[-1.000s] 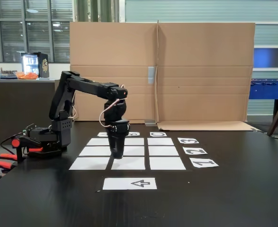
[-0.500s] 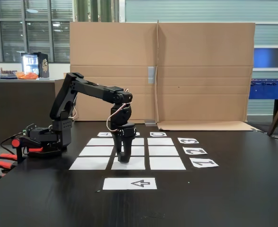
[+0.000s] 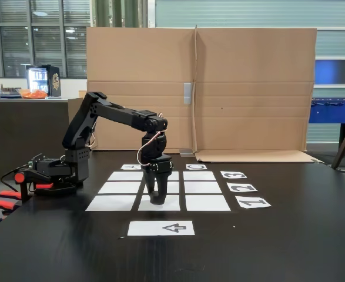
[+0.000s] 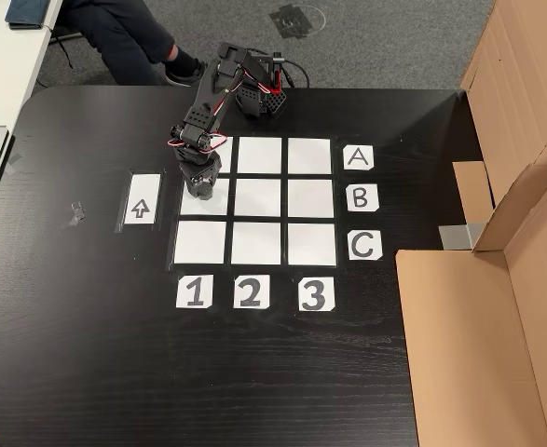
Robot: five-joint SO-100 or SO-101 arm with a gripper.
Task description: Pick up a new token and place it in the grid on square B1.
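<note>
Jaws point straight down, tips low over the grid (image 4: 262, 197); whether they are apart or pressed together I cannot tell, since both views show only a dark mass at the tips. My gripper (image 3: 156, 200) (image 4: 198, 190) sits over square B1 (image 4: 205, 207), in the row beside label B (image 4: 362, 197) and the column above label 1 (image 4: 194, 292).

The token: cannot make it out. It may be between my fingertips or already on the paper beneath them, black on black.

Progress, as a judgement: carry looks finished, arm is at the target cell. Left to do: set the token flat inside the cell, let go, lift clear.

Surroundings:
- Arrow sheet (image 4: 141, 200) just beside B1, on the side away from the letters. Not the target.
- Other eight cells look bare.
- Cardboard wall (image 3: 201, 88) well behind the grid; loose cardboard flaps (image 4: 483, 307) at the table edge, well apart from me.
- Person's legs (image 4: 129, 37) beyond the table near my base (image 4: 259, 93).

Nothing blocks the cell. Only risk I judge: drifting onto the dark gap or the neighbouring cell on release.
</note>
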